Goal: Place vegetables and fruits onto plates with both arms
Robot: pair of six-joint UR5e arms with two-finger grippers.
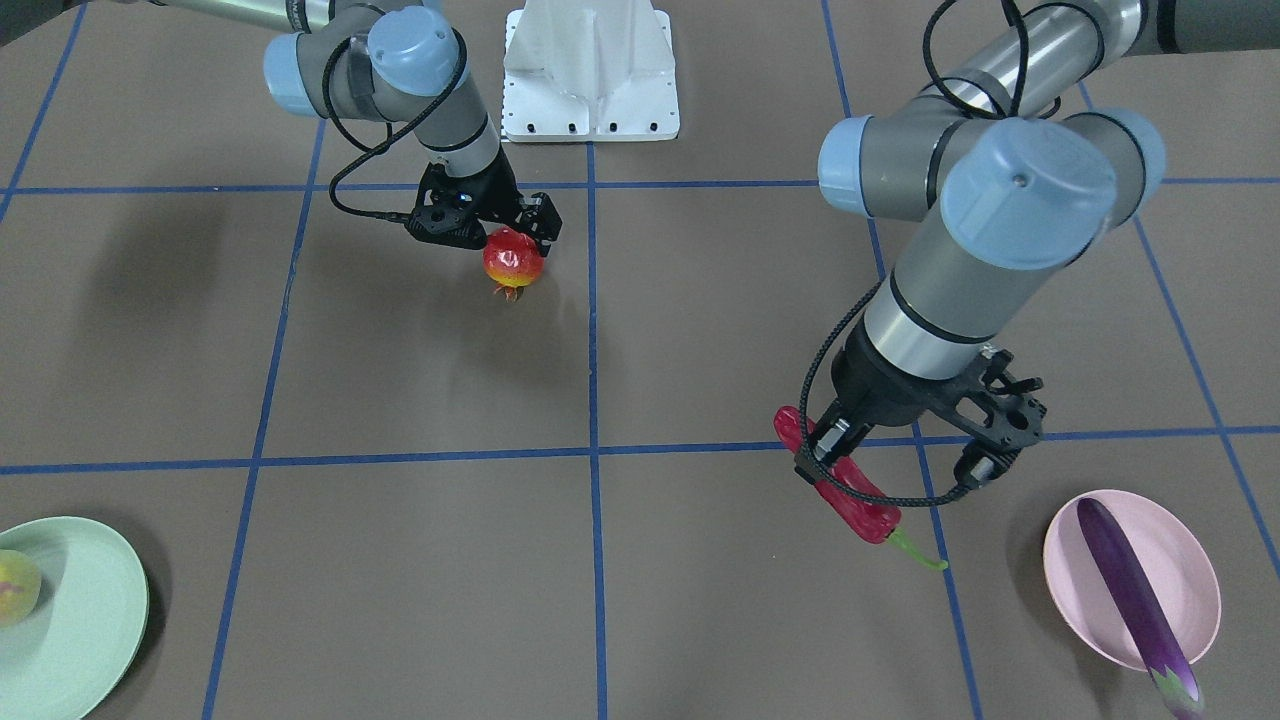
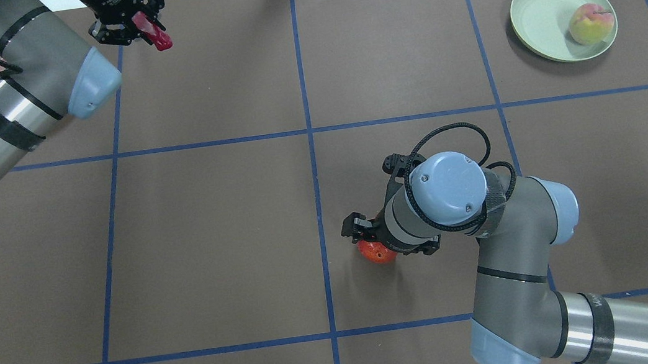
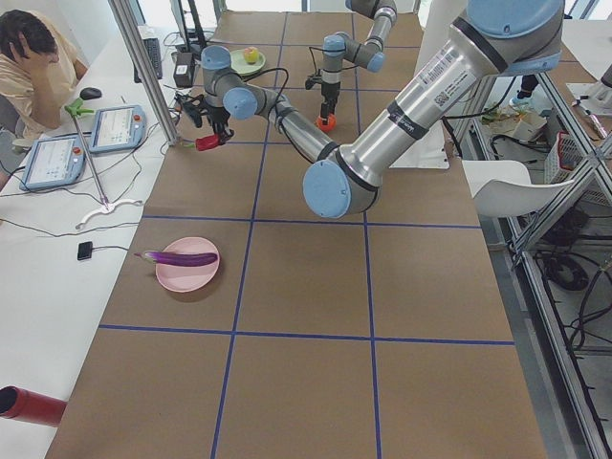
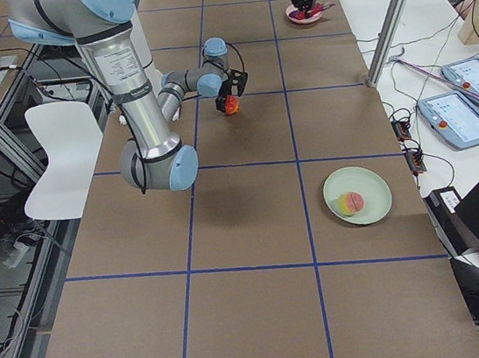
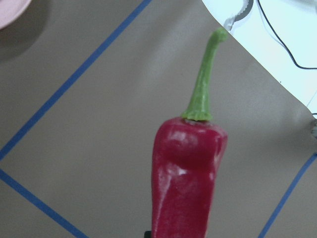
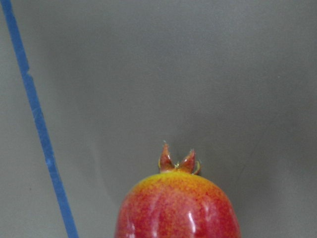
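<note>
My left gripper is shut on the red chili pepper and holds it above the table, just left of the pink plate in the front-facing view. The purple eggplant lies across that plate. The chili fills the left wrist view, stem pointing away. My right gripper is open around the red-and-yellow pomegranate, which rests near the table's middle. The peach sits on the mint green plate at the far right in the overhead view.
The white base block stands at the robot's edge of the table. Blue tape lines grid the brown tabletop. An operator sits at a side desk with tablets and cables beyond the far edge. A metal post rises there.
</note>
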